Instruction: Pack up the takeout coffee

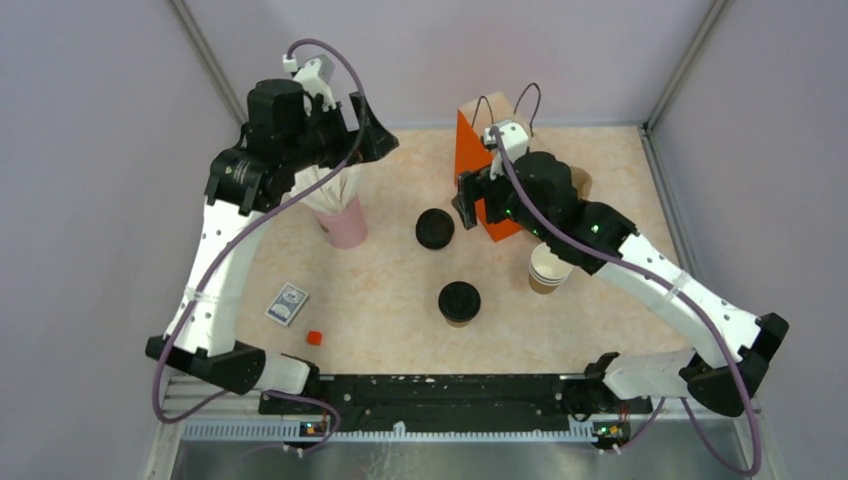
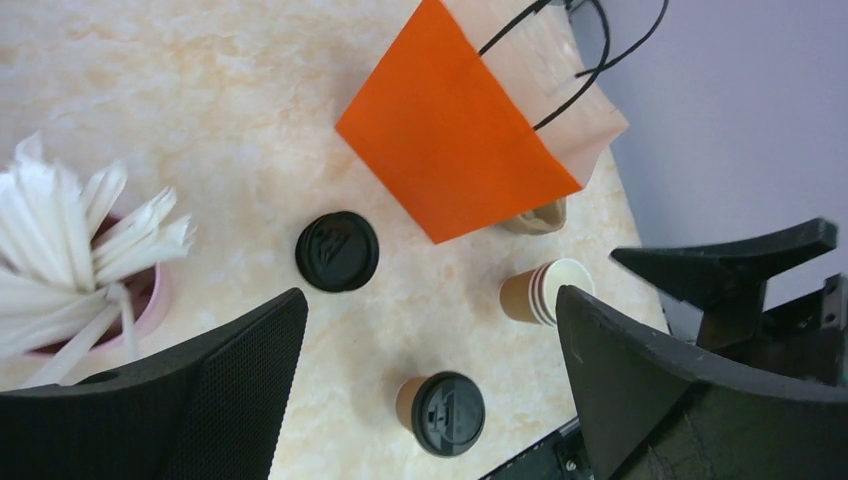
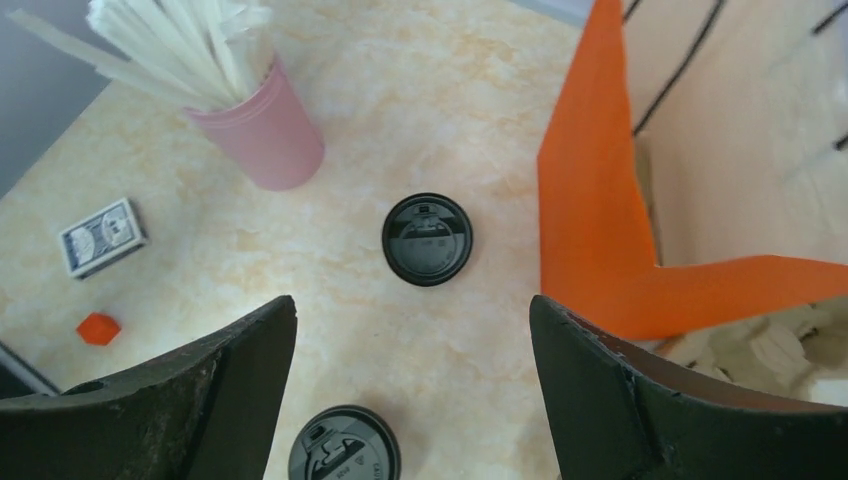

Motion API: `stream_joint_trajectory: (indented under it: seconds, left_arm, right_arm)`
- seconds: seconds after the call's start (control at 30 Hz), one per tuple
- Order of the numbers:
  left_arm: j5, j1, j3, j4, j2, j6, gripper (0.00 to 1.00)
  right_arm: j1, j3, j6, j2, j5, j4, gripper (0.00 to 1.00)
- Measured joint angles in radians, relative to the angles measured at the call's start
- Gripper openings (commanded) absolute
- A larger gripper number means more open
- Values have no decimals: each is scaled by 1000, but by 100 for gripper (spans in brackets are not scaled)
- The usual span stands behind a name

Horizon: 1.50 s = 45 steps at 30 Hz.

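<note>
Our coffee cup (image 1: 459, 302) stands lidded on the table (image 1: 385, 325), toward the near edge, well apart from both pincers. Our left gripper (image 2: 430, 298) gapes empty near the straws (image 2: 70, 235); our right gripper (image 3: 412, 305) gapes empty beside the orange bag (image 3: 590, 220).

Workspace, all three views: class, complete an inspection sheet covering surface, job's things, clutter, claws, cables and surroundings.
Surface: marbled beige table.
Job's things: takeout coffee upright, lid on, near front centre; orange bag standing open at the far side.
Clutter: loose black lid, stack of lidless cups, pink cup of wrapped straws, card deck, small orange block.
Claws: left claw open, empty, raised near the pink cup; right claw open, empty, beside the bag.
Cables: purple cables looped along both arms.
Surroundings: plain grey walls; metal frame rails around the table; brown cup carrier behind the bag.
</note>
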Motion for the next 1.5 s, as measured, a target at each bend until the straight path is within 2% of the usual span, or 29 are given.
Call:
stream_joint_trajectory:
  seconds: [0.13, 0.2, 0.33, 0.47, 0.5, 0.63, 0.7, 0.8, 0.9, 1.07, 1.5]
  left_arm:
    - [-31, 0, -59, -27, -70, 17, 99]
    - [-31, 0, -79, -32, -79, 35, 99]
    - [-19, 0, -97, -37, -70, 84, 99]
    - [-19, 0, -120, -35, -70, 124, 97]
    - [-19, 0, -128, -35, -70, 129, 97]
    - [-16, 0, -170, -25, -74, 137, 97]
    - [-13, 0, -187, -21, -77, 140, 97]
    - [-2, 0, -193, -21, -77, 140, 97]
    - [3, 0, -193, -14, -79, 140, 97]
    - [3, -8, -193, -13, -79, 148, 97]
    - [-2, -16, -188, -14, -78, 155, 97]
  right_arm:
    - [0, 21, 35, -19, 122, -51, 86]
    - [0, 83, 68, -11, 213, -103, 92]
    - [-24, 303, 187, 51, 372, -232, 94]
    - [-143, 511, 373, 141, 388, -349, 94]
    - [-173, 555, 429, 169, 387, -385, 92]
    - [-226, 680, 645, 290, 372, -522, 70]
    - [-238, 672, 737, 327, 345, -566, 62]
    - [-262, 576, 854, 336, 299, -580, 52]
    - [-294, 519, 946, 340, 275, -608, 51]
    - [-345, 521, 1068, 356, 282, -685, 51]
    - [-396, 518, 1167, 437, 274, -655, 52]
